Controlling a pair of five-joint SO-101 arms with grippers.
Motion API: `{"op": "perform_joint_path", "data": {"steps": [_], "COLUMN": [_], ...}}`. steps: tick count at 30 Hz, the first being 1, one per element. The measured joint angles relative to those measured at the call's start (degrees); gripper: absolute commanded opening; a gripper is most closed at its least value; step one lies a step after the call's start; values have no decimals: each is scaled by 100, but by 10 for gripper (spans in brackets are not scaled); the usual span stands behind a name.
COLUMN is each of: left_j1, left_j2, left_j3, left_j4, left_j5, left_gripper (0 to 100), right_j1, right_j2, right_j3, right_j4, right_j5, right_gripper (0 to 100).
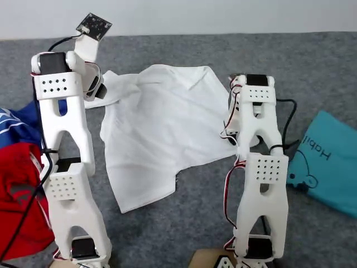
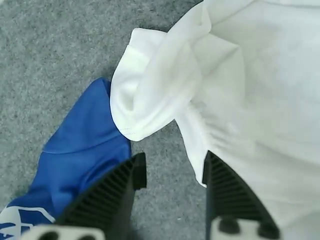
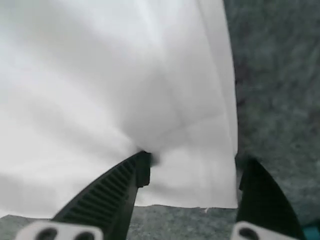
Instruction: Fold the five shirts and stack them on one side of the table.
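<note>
Lying spread but rumpled at the centre of the grey table (image 1: 312, 61), the white shirt (image 1: 162, 134) has one sleeve bunched at its 10 o'clock corner. The left gripper (image 2: 175, 170) hangs just beside that sleeve, its jaws moderately apart over the gap between the white and blue shirts and holding nothing. The right gripper (image 3: 192, 172) sits over the shirt's 3 o'clock edge, jaws wide apart with nothing pinched between them. A blue shirt (image 1: 17, 120) lies at the table's 9 o'clock, a red shirt (image 1: 19, 190) just beside it at 8 o'clock, and a teal shirt (image 1: 329, 162) at 3 o'clock.
</note>
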Motion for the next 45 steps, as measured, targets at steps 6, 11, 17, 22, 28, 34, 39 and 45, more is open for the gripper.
{"op": "perform_joint_path", "data": {"steps": [6,11,17,22,28,34,39,45], "left_j1": [-105,-105,-105,-105,-79,70,220,475], "left_j2": [0,0,0,-53,-53,-53,-53,-510], "left_j3": [334,457,457,457,457,475,492,1582], "left_j4": [0,9,9,9,9,9,9,0], "left_j5": [0,0,0,0,0,0,0,-123], "left_gripper": [157,122,122,122,122,124,127,127], "right_j1": [53,44,44,-62,-44,-44,-44,-35], "right_j2": [79,79,105,123,44,-158,-158,-158], "right_j3": [-308,-352,-501,-695,-712,-712,-712,-712], "right_j4": [9,9,9,9,9,9,9,9], "right_j5": [0,0,62,237,255,422,466,466], "right_gripper": [70,8,11,11,10,10,10,10]}}
